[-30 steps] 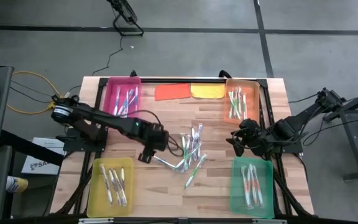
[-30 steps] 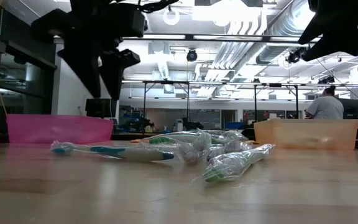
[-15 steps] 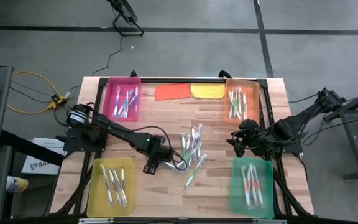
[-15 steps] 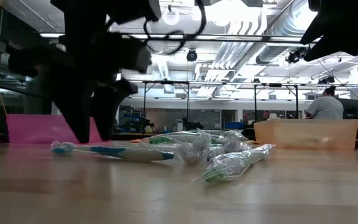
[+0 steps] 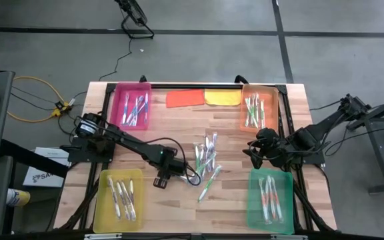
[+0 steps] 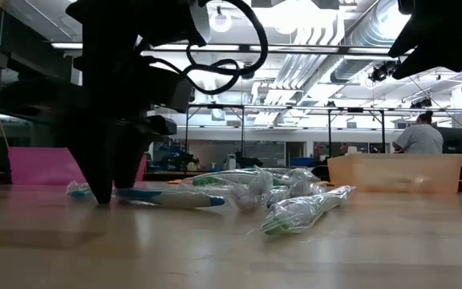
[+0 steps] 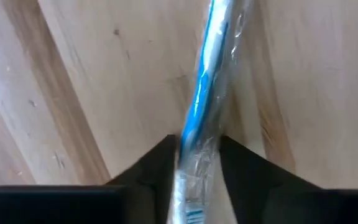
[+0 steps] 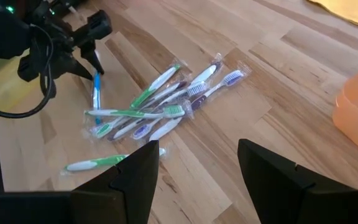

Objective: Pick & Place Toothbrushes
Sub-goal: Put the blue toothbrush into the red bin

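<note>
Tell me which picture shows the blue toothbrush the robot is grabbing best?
The left wrist view: the blue toothbrush lies big between that gripper's fingers. The low view shows it sideways; the right wrist view, tiny and far.

A lab or industrial workshop is shown: exposed ducts (image 6: 327, 60) and strip lights (image 6: 295, 50) are hung overhead, metal frames (image 6: 295, 132) are set on a concrete floor (image 5: 199, 57), and a person (image 6: 421, 136) is seated at a bench.
</note>
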Robot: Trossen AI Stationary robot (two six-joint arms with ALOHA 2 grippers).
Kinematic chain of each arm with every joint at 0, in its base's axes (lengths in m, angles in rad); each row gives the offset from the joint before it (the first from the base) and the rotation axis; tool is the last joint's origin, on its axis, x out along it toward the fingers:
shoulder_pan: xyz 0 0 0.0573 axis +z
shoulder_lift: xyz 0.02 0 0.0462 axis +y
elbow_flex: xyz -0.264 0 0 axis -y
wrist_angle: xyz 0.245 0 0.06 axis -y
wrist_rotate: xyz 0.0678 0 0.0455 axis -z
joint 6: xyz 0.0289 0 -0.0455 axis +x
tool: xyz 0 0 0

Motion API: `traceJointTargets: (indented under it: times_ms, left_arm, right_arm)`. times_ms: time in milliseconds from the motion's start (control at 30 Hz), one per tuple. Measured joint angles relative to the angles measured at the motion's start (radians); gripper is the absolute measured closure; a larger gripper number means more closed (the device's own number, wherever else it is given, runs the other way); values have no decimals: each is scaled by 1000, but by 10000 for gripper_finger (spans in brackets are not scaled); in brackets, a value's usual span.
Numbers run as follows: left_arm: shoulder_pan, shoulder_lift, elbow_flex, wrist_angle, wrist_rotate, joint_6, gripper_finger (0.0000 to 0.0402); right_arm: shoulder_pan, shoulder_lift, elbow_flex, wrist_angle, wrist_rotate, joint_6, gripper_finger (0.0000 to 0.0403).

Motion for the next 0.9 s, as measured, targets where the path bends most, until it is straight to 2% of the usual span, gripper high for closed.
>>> traceJointTargets:
  times_ms: [133,200,300,467,567,667,800,900]
  left_arm:
    - [8,2,0,-26,-6,-39,366]
    - [11,-4,-1,-26,12,-39,387]
    - [9,-16,-3,-31,23,-38,384]
    - [1,-70,8,-185,96,38,394]
    - [1,-111,34,-312,99,76,394]
    - [25,-177,49,-386,49,40,396]
    - [88,-276,45,-500,-34,-136,396]
    - [135,-356,45,-590,-138,-249,396]
  right_arm:
    - [0,0,0,0,0,-4,190]
    - [0,0,0,0,0,-4,190]
    - [0,0,0,-1,0,-7,190]
    - [0,0,0,-4,-1,-11,190]
    - [0,0,0,-5,-1,-11,190]
    - [0,0,0,-5,0,-11,190]
    - [0,0,0,-6,0,-11,190]
    - [0,0,0,-6,2,-11,190]
